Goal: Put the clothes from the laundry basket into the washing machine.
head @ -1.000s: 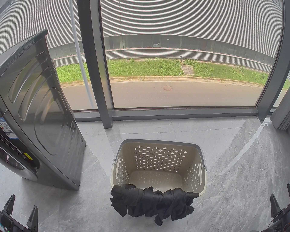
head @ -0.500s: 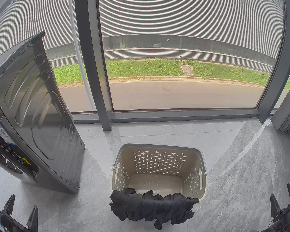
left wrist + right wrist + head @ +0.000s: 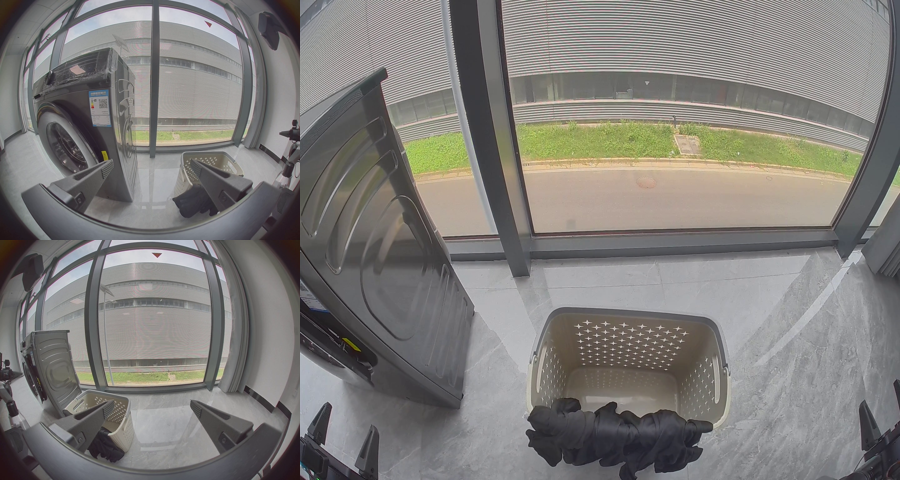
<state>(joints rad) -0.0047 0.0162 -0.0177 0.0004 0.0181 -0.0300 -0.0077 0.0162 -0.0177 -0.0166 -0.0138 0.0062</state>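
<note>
Black crumpled clothes [image 3: 615, 434] drape the near rim of the cream perforated plastic laundry basket [image 3: 631, 314], ahead between the left gripper [image 3: 344, 431] and right gripper [image 3: 152, 405], both spread wide and empty. The camera has drawn nearer, so a grasp seems next.

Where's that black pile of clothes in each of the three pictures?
Head view: black clothes draped over the laundry basket's near rim, low centre.
Left wrist view: clothes hanging off the basket's outside.
Right wrist view: clothes hanging down the basket's outer wall.
Shared landmark: the beige basket.

Black clothes [image 3: 615, 437], beige star-perforated laundry basket [image 3: 631, 339], dark grey washing machine [image 3: 375, 250], grey marbled floor [image 3: 800, 350].
</note>
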